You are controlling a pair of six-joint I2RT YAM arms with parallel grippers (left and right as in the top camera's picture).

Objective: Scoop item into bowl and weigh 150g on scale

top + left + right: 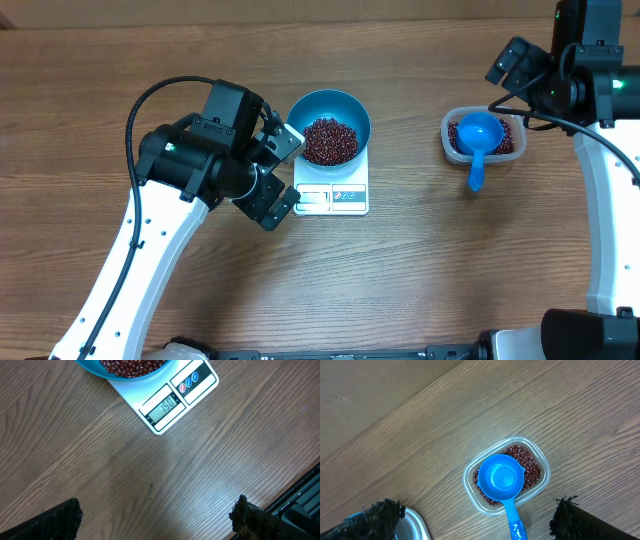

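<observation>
Many loose beans in bowl on scale, just ahead of open, empty L gripper: prob heavyish, spill-prone; grip rim. R gripper open, empty too.

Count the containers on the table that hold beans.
2: the blue bowl sitting on the scale, and the clear tub to its right, with the scoop resting in it. None seem hidden.

bowl cropped by top edge, scoop handle cut off below
</observation>
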